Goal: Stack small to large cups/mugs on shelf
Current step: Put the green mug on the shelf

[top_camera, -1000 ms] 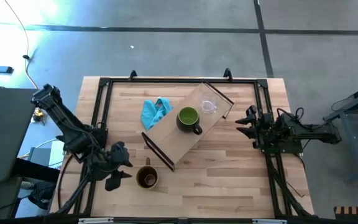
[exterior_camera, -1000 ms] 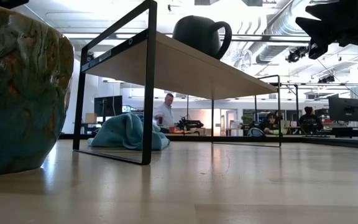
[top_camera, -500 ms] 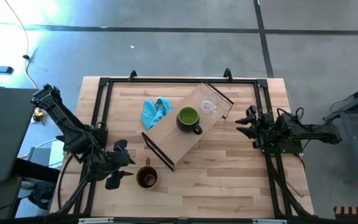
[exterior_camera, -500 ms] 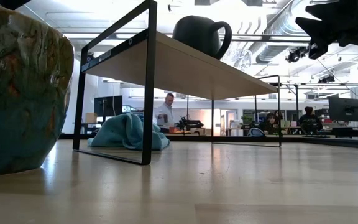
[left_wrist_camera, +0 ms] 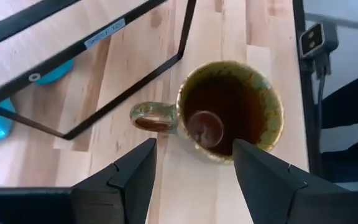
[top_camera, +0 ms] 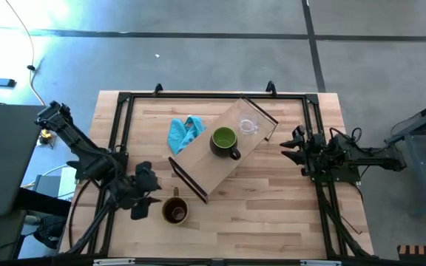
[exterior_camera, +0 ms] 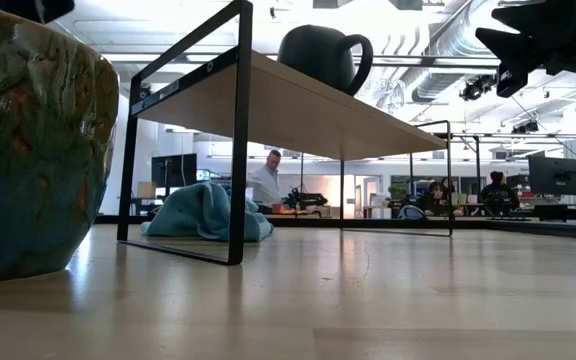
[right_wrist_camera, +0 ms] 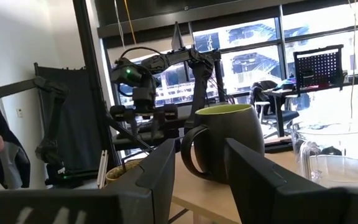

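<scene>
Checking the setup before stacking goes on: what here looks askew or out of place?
The shelf sits diagonally across the table, not square to its edges. The blue cloth lies crumpled beside it. The brown mug stands on the table, off the shelf. Nothing looks spilled or broken.

Legible text: none.

Item 1: small white rectangular sticker (left_wrist_camera: 105, 33) on the thin black metal end frame (left_wrist_camera: 180, 50) of the long light-wood shelf, the end toward the tabletop's front-left corner. It carries a line of dark print, too small to read.

Item 2: small white mark (exterior_camera: 209, 68) on the board-level bar of the same end frame in the low view; it cannot be read.
</scene>
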